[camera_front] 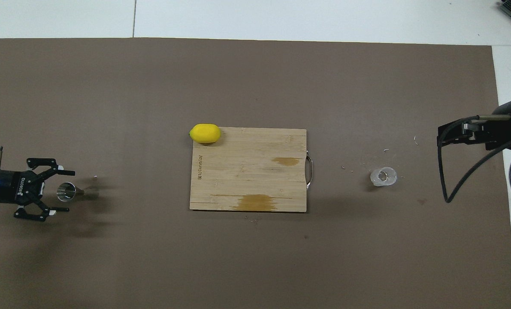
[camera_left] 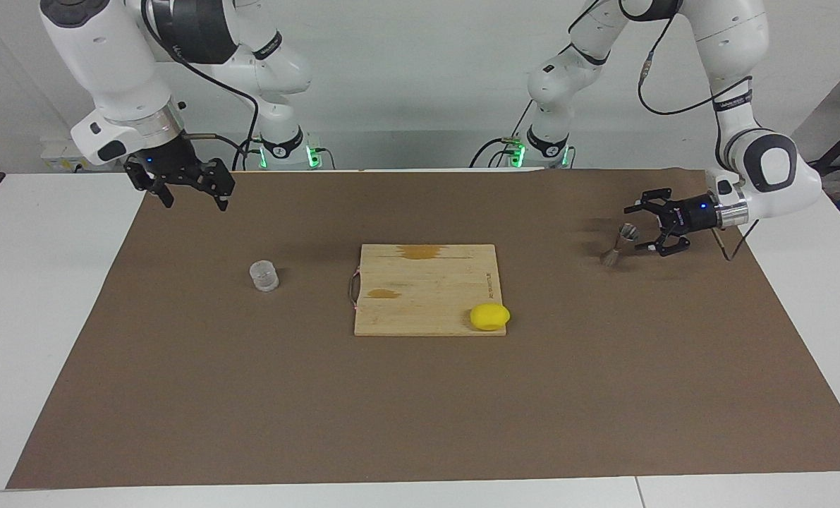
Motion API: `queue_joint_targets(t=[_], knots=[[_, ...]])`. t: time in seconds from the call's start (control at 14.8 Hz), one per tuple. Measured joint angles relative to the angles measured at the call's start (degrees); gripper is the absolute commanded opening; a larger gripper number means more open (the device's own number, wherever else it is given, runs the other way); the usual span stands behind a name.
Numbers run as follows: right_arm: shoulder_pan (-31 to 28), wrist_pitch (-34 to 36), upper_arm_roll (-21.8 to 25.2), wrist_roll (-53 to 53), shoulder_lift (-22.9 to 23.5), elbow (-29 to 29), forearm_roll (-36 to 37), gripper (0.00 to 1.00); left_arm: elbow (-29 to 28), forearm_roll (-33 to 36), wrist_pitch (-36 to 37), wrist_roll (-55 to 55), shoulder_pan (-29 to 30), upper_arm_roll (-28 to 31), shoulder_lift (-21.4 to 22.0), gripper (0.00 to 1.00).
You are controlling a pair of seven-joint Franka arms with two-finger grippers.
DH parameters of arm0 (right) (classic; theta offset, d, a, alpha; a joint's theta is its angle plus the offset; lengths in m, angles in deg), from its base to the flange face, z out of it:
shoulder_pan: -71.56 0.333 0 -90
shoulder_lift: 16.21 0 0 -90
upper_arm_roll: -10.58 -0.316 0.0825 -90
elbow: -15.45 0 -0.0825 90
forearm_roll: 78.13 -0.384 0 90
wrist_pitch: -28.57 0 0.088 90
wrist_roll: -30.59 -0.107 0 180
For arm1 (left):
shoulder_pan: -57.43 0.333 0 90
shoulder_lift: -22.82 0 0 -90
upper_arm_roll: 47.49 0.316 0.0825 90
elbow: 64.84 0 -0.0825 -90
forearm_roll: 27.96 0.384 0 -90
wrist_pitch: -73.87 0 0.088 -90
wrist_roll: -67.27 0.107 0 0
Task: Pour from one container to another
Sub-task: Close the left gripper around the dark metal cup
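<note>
Counter [camera_left: 53, 317]: white, covered for most of its width by a brown mat [camera_left: 420, 409]. At the mat's middle lies a wooden cutting board [camera_left: 427, 289] with a lemon [camera_left: 489, 316] on the corner farthest from the robots, toward the left arm's end.

Right arm: waiting. The right pincer [camera_left: 188, 189] hangs above the mat toward its own end of the counter, fingers apart, holding nothing.

Left arm: extended low and level at its own end of the counter. The left pincer [camera_left: 640, 226] has its fingers spread wide to either side of the upper cone of the metal jigger [camera_left: 618, 244]. The jigger stands upright on the mat, well apart from the board. No finger appears to touch it.

The clear ribbed cup [camera_left: 264, 275] stands upright on the mat between the board and the right arm's end, untouched. Contents cannot be told.

Assessment: the step in hand is the approach to the jigger; nothing is gripped and pouring has not begun. The next move calls for closing evenly on the narrow body, since the jigger looks top-heavy and an off-centre contact could tip it.
</note>
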Motion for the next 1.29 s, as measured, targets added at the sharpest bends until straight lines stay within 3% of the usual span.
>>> queue_joint_targets(t=[0.47,0.75,0.88,1.08,1.29], knots=[[0.0,0.0,0.0,0.0,0.0,0.0,0.0,1.00,-0.1,0.0,-0.7,0.4,0.0,0.6,0.0,0.95],[0.0,0.0,0.0,0.0,0.0,0.0,0.0,1.00,-0.1,0.0,-0.7,0.7,0.1,0.7,0.0,0.77],[0.0,0.0,0.0,0.0,0.0,0.0,0.0,1.00,-0.1,0.0,-0.8,1.5,0.1,0.7,0.0,0.74],[0.0,0.0,0.0,0.0,0.0,0.0,0.0,1.00,-0.1,0.1,-0.8,2.3,0.1,0.7,0.0,0.50],[0.0,0.0,0.0,0.0,0.0,0.0,0.0,1.00,-0.1,0.5,-1.0,3.5,0.1,0.7,0.0,0.35]])
